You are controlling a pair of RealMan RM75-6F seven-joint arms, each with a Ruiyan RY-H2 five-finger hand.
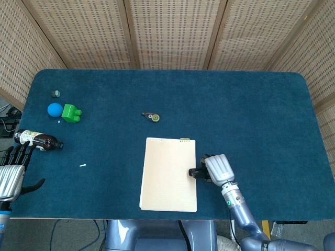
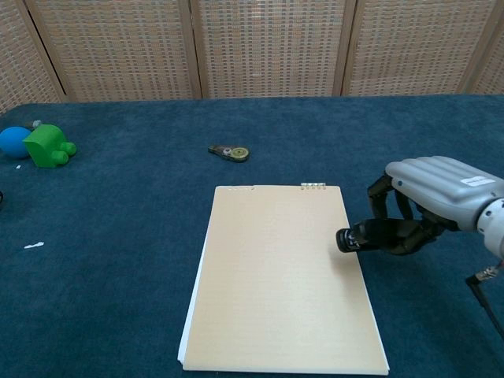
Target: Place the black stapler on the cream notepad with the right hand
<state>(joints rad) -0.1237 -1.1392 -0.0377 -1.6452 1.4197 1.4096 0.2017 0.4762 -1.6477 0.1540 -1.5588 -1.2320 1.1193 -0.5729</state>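
My right hand (image 1: pixel 216 168) (image 2: pixel 429 201) grips the black stapler (image 2: pixel 376 235) (image 1: pixel 198 172) and holds it in the air. The stapler's front end reaches just over the right edge of the cream notepad (image 1: pixel 169 174) (image 2: pixel 282 277), which lies flat at the table's near middle. The hand covers most of the stapler in the head view. My left hand (image 1: pixel 12 172) rests at the table's near left edge, fingers spread and holding nothing; the chest view does not show it.
A brown bottle (image 1: pixel 36 139) lies next to the left hand. A blue ball (image 1: pixel 54 109) (image 2: pixel 13 141), a green block (image 1: pixel 70 113) (image 2: pixel 48 145) and a small grey piece (image 1: pixel 55 93) sit far left. A small tape dispenser (image 1: pixel 152 116) (image 2: pixel 228 152) lies behind the notepad. A white scrap (image 1: pixel 82 166) is left of the notepad.
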